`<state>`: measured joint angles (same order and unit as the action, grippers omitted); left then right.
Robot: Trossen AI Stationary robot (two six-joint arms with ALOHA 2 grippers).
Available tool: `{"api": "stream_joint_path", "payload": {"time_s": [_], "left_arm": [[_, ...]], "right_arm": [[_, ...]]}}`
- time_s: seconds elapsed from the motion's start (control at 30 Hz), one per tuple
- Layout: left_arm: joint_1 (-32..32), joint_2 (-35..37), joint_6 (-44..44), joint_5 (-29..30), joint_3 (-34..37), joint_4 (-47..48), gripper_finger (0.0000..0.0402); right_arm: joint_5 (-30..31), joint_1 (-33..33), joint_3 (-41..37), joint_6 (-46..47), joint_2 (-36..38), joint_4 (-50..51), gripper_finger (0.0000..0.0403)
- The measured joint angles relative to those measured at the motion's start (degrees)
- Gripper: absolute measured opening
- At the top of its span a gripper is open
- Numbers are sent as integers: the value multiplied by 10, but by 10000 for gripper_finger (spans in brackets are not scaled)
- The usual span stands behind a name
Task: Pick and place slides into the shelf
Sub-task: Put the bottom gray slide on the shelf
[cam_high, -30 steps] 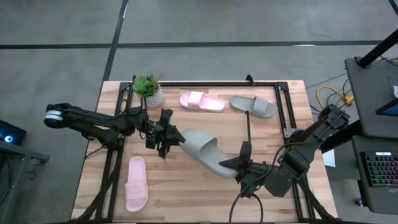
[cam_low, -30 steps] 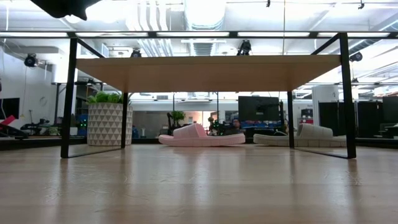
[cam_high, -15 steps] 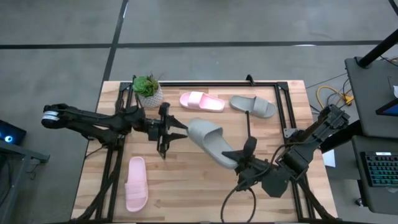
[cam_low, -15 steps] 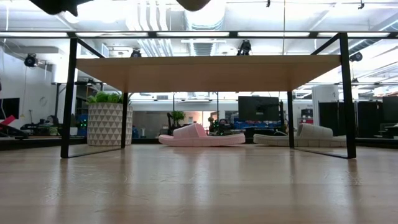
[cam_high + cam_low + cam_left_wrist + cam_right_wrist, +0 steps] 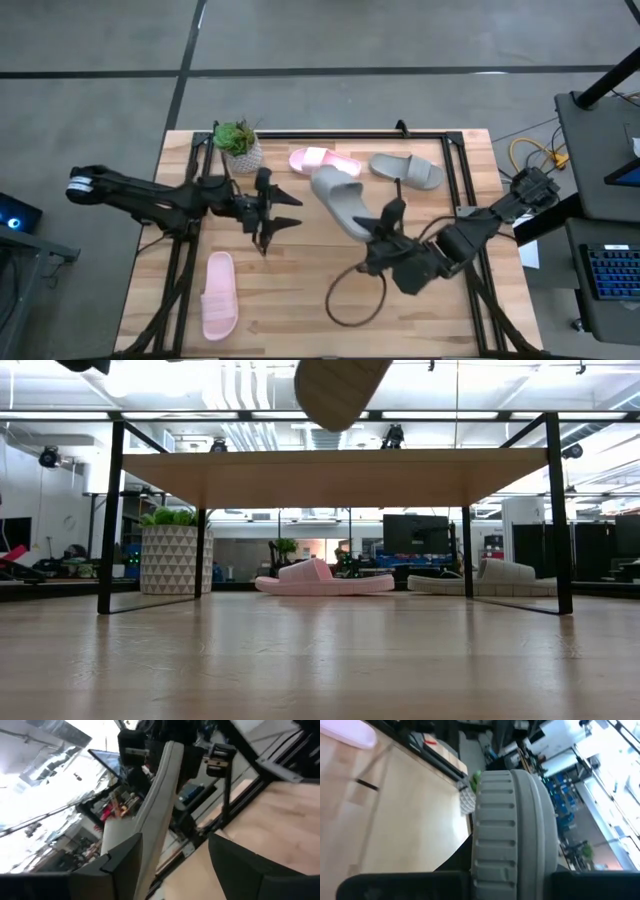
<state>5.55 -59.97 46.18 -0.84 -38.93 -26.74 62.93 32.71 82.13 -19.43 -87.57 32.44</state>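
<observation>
Foam, by the look of it: the right hand [image 5: 378, 232] is clamped on the heel end of a grey slide [image 5: 338, 200] and holds it up off the desk [image 5: 300, 290], the whole sandal sticking out stiffly from that one pinch without drooping much, so I judge it light, springy and grippy rather than slick. The ribbed sole fills the right wrist view [image 5: 512, 830], and those ridges should help the fingers keep it. A hold at the heel rim or across the wide strap seems the sensible place; the toe would flex. The left hand [image 5: 283, 210] sits just beside the slide's toe with its fingers spread apart and nothing in them. Farther out, a pink slide [image 5: 323, 161] and another grey slide [image 5: 406, 170] lie side by side behind the shelf [image 5: 452, 170], near a potted plant [image 5: 238, 143]. The second pink slide [image 5: 219, 294] lies alone on the near part of the desk, well apart from the shelf.
</observation>
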Motion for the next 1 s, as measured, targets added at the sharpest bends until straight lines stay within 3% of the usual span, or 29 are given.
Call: {"api": "stream_joint_path", "payload": {"time_s": [0.13,0.33,0.87,1.0], "left_arm": [[10,-28,9,40,-19,3,211],[10,-67,13,47,-59,3,212],[10,-125,43,98,-123,61,213],[10,-122,37,108,-123,68,234]], "right_arm": [[-4,-28,0,-1,0,0,46],[-73,-60,0,-5,0,-5,45],[-77,-72,-2,-25,-2,-10,45],[-81,-73,-5,-27,-2,-9,45]]}}
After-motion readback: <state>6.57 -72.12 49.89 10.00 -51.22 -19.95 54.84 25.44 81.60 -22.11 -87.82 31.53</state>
